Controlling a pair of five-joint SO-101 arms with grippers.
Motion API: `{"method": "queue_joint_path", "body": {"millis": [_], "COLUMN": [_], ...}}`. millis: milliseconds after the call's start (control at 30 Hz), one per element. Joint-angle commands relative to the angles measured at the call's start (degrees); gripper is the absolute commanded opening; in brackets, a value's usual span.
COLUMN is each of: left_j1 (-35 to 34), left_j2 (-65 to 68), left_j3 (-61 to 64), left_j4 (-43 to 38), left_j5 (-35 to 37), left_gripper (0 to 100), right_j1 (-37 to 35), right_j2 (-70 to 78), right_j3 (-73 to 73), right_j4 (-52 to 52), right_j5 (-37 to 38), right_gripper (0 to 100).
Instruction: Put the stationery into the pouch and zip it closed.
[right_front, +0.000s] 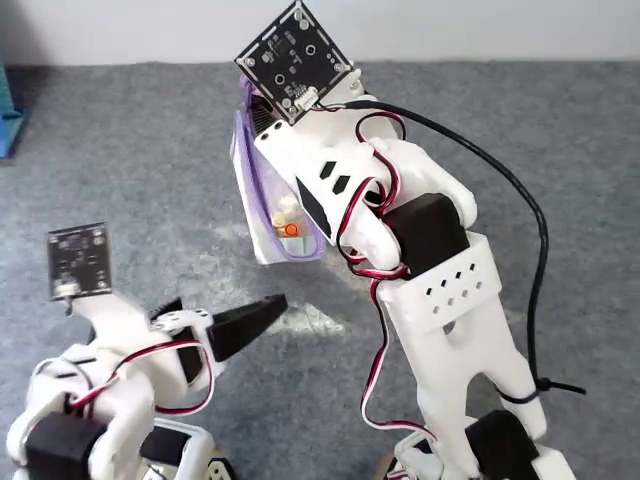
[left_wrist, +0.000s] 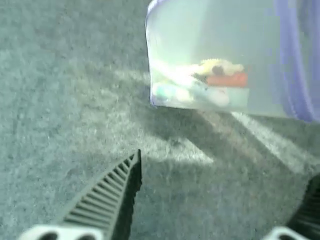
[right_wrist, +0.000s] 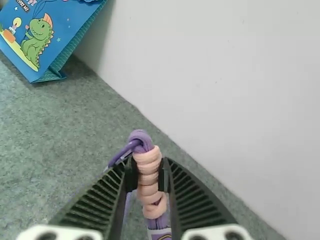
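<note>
The pouch (right_front: 256, 210) is being held by its top end in the right pincer (right_wrist: 148, 167). That pincer's fingers are being pressed together on the peach coiled strap (right_wrist: 148, 192), with the purple loop (right_wrist: 139, 140) showing just past the fingertips. From there the clear, purple-edged pouch is hanging down toward the grey counter (right_front: 500, 150). Whether its lower end is being rested on the counter cannot be told.

The stationery (right_front: 288, 222) is being carried inside the pouch, gathered at its lower end. An orange piece and some pale yellow and white pieces are being shown through the clear side in the left wrist view.

The left pincer (left_wrist: 227, 167) is being kept low over the counter with its fingers spread wide and nothing between them. The pouch's lower end is lying ahead of it, near but apart, and it is not being touched. In the high view this pincer is being pointed toward the lower end of the pouch.

A white wall (right_wrist: 225, 75) is standing behind the counter, and a blue bag (right_wrist: 45, 30) with a green dinosaur is being leaned against it.
</note>
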Motion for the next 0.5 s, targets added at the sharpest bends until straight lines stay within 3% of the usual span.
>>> {"method": "queue_joint_path", "body": {"millis": [0, 467], "left_j1": [0.7, 1.1], "left_j2": [-0.4, 0.1], "left_j3": [0.7, 3.6], "left_j4": [-1.5, -10.0], "left_j5": [0.5, 1.8], "left_gripper": [47, 47], "right_j1": [-0.7, -0.7], "right_j2": [-0.8, -0.8], "right_j3": [-4.0, -5.9], "right_j4": [-2.1, -1.6], "right_j5": [-0.4, -0.7], "right_gripper": [0.8, 0.8]}}
